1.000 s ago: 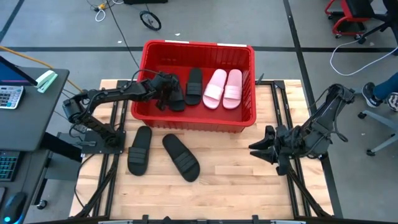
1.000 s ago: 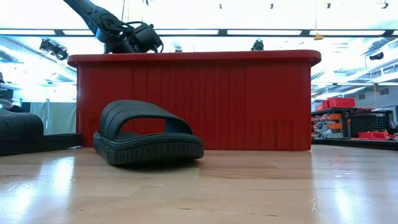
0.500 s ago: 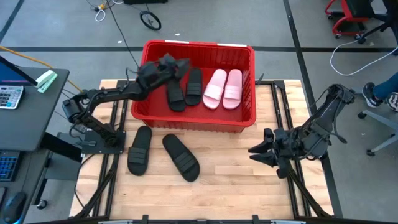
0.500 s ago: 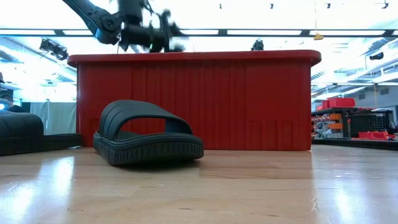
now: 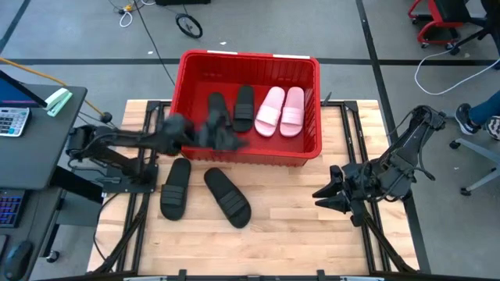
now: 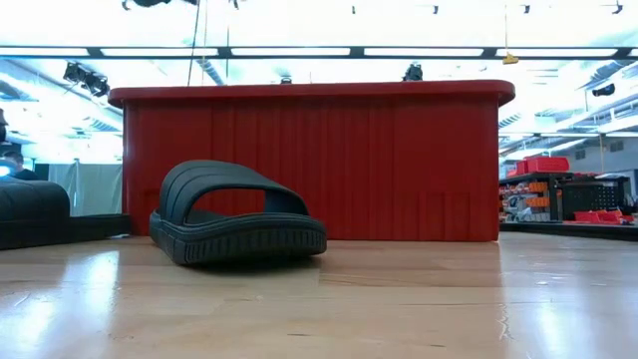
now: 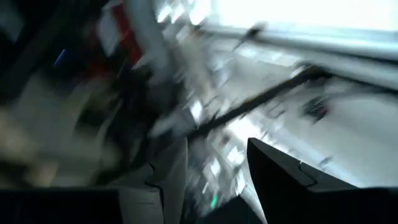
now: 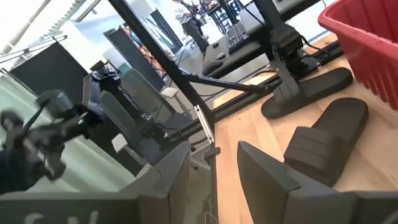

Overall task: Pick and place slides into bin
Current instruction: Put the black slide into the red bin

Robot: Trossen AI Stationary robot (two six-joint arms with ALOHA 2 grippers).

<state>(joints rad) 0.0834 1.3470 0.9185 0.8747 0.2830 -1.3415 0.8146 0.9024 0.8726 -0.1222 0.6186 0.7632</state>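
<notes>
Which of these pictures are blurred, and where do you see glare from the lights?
High view: the left arm is smeared by motion over the bin's near wall; the slides stay sharp. Left wrist view: blurred almost everywhere, only the fingers are crisp. Low view: bright ceiling lights wash out the background and reflect on the table. Right wrist view: sharp.

Left gripper (image 5: 223,140) is only a blur at bin (image 5: 308,148) front wall, so jaws unclear. Low view: bin wall hides contents; black slide (image 6: 30,214) cut off at 9 o'clock edge.
</notes>
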